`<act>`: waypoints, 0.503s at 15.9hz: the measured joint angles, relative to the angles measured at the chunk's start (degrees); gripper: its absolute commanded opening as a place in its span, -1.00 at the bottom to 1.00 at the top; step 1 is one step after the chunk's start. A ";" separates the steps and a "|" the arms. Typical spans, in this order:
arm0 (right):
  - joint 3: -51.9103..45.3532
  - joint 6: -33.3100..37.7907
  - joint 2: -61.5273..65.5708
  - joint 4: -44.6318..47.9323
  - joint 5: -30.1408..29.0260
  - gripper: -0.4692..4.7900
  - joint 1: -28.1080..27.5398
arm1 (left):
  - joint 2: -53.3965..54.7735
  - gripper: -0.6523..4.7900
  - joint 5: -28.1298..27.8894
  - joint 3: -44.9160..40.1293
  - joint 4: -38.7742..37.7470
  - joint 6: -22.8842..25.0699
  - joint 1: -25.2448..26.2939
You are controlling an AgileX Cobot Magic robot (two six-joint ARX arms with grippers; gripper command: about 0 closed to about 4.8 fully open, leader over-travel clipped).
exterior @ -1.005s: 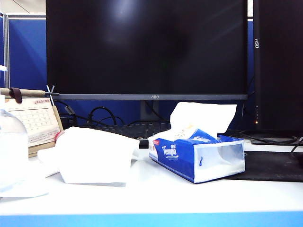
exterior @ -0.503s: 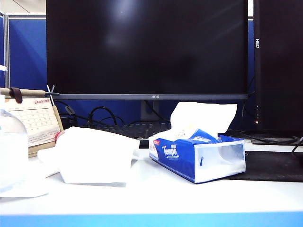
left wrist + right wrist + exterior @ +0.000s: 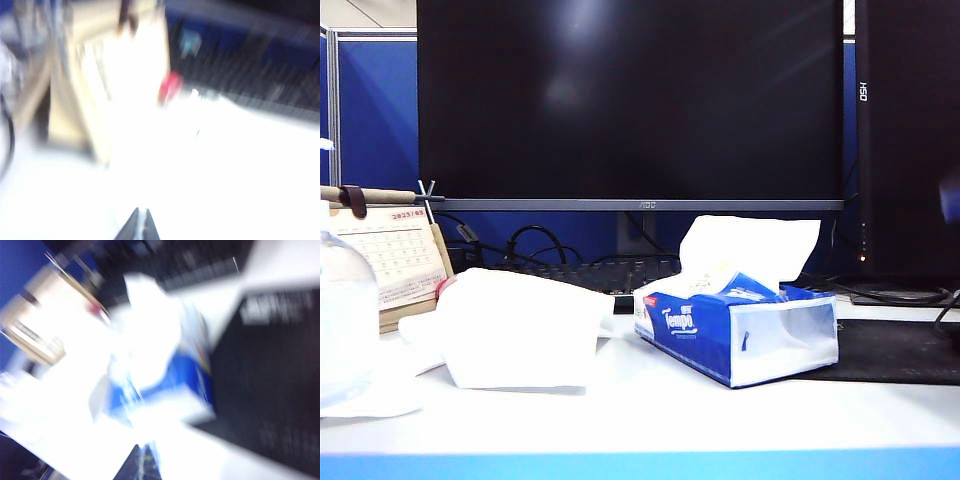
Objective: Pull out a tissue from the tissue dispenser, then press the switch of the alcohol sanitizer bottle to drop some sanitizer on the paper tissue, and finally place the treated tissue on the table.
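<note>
**Tissue lies on the white desk, both grippers clear of it**

The tissue [image 3: 525,330] lies crumpled on the table [image 3: 650,415], left of the tissue dispenser [image 3: 735,330], close to it but not touching. The blue and white "Tempo" pack sits angled on the desk with its far end on the edge of a black mat [image 3: 895,352], and another white sheet [image 3: 750,248] stands up out of its top. At the far left edge the clear alcohol sanitizer bottle [image 3: 345,315] shows only in part; its pump head is cut off by the frame.

The table is smooth and white with a light blue front edge. Behind the tissue a desk calendar [image 3: 392,255] leans, a black keyboard [image 3: 585,273] lies further back, and a large dark monitor [image 3: 630,100] fills the rear, with blue partition walls [image 3: 378,115] beyond.

Both wrist views are heavily blurred. The left gripper [image 3: 138,226] hangs over the white surface near the calendar, fingertips together, holding nothing. The right gripper [image 3: 141,462] hangs in front of the tissue dispenser [image 3: 160,385], fingertips likewise closed and empty.
</note>
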 measured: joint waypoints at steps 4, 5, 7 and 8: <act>-6.78 3.98 -8.61 -5.29 13.66 -0.84 5.99 | -0.02 -0.78 4.20 -3.30 3.10 0.35 -0.02; -6.78 4.04 -9.27 -7.06 15.91 -0.84 7.15 | -0.02 -0.78 4.76 -3.48 3.65 0.59 -0.02; -6.78 4.15 -9.38 -8.00 19.04 -0.84 10.05 | -0.02 -0.78 6.40 -3.56 3.85 0.92 -0.02; -6.78 4.07 -9.38 -8.35 20.76 -0.84 11.76 | -0.02 -0.78 6.71 -3.56 3.85 1.79 -0.02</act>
